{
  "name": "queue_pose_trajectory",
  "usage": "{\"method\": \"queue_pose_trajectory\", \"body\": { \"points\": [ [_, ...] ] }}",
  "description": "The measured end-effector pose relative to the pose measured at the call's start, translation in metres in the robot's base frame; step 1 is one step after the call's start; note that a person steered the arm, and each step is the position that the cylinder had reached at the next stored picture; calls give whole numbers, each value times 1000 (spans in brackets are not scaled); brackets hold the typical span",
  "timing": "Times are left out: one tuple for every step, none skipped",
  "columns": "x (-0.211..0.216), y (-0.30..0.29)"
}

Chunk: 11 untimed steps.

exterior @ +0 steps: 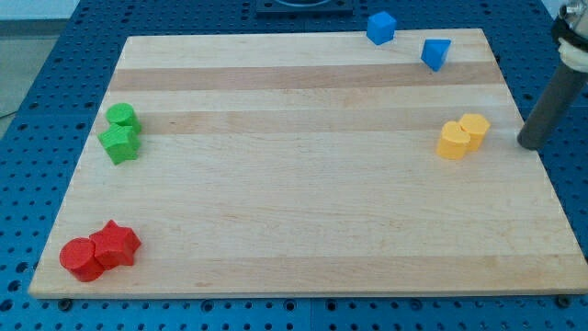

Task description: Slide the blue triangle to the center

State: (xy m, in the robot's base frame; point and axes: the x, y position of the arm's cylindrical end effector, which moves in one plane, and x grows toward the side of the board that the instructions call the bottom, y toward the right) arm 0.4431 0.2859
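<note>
The blue triangle (435, 53) lies near the board's top right corner. A blue cube (380, 27) sits to its left at the top edge. My tip (528, 144) is at the board's right edge, below and to the right of the blue triangle and apart from it. It stands just right of the yellow blocks.
A yellow heart (452, 141) and a yellow hexagon (474, 130) touch each other at the right. A green cylinder (121, 117) and a green star (119, 143) sit at the left. A red cylinder (81, 258) and a red star (116, 245) sit at the bottom left. The wooden board (294, 184) lies on a blue pegboard.
</note>
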Motion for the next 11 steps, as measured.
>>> {"method": "queue_pose_trajectory", "body": {
  "points": [
    [3,-58],
    [2,-84],
    [2,-56],
    [2,-18],
    [2,-10],
    [2,-10],
    [2,38],
    [0,59],
    [-13,59],
    [-77,59],
    [-146,59]
  ]
}}
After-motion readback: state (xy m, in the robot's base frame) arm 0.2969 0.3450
